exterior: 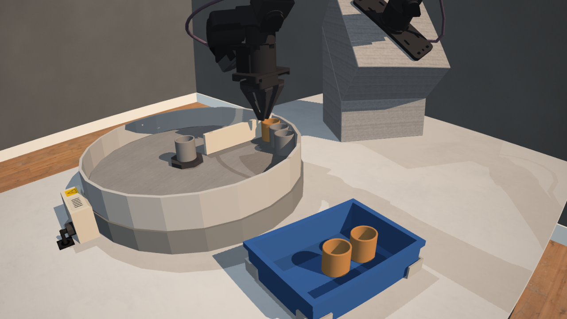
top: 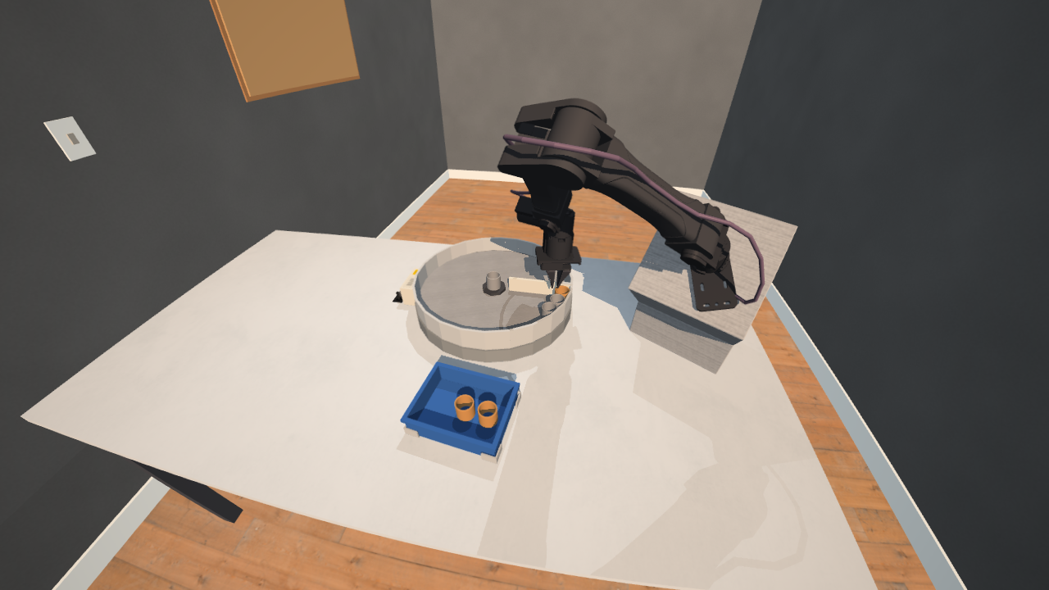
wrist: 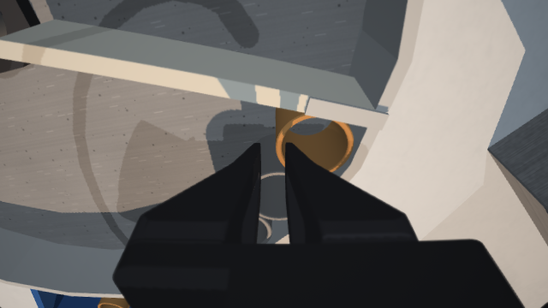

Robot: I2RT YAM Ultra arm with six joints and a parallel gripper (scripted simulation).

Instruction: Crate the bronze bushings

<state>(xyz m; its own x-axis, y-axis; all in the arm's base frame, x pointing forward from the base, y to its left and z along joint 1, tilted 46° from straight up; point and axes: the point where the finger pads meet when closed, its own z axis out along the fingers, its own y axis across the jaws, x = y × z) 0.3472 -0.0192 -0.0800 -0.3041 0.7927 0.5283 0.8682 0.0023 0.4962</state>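
Note:
My gripper (top: 555, 285) (exterior: 263, 119) (wrist: 272, 154) is open by a narrow gap and holds nothing. Its fingertips are close to the rim of a bronze bushing (top: 562, 291) (exterior: 265, 133) (wrist: 336, 147). That bushing stands inside the turntable (top: 491, 341) (exterior: 222, 210) (wrist: 167, 104), by its wall. A steel bushing (exterior: 277, 129) (wrist: 274, 198) stands beside it, with another steel bushing (top: 547, 308) (exterior: 284, 143) in front. A third steel bushing (top: 492, 279) (exterior: 185, 148) stands at the centre. The blue crate (top: 448, 435) (exterior: 368, 281) holds two bronze bushings (top: 464, 408) (exterior: 336, 259), both upright. Whether my fingertips touch the rim is unclear.
A cream fence (top: 529, 286) (exterior: 230, 136) (wrist: 128, 70) crosses the turntable from near the centre to its wall, beside the bronze bushing. A cream box (exterior: 81, 218) with a black knob is on the turntable's left side. The arm's grey pedestal (top: 682, 329) (exterior: 380, 118) stands at the right.

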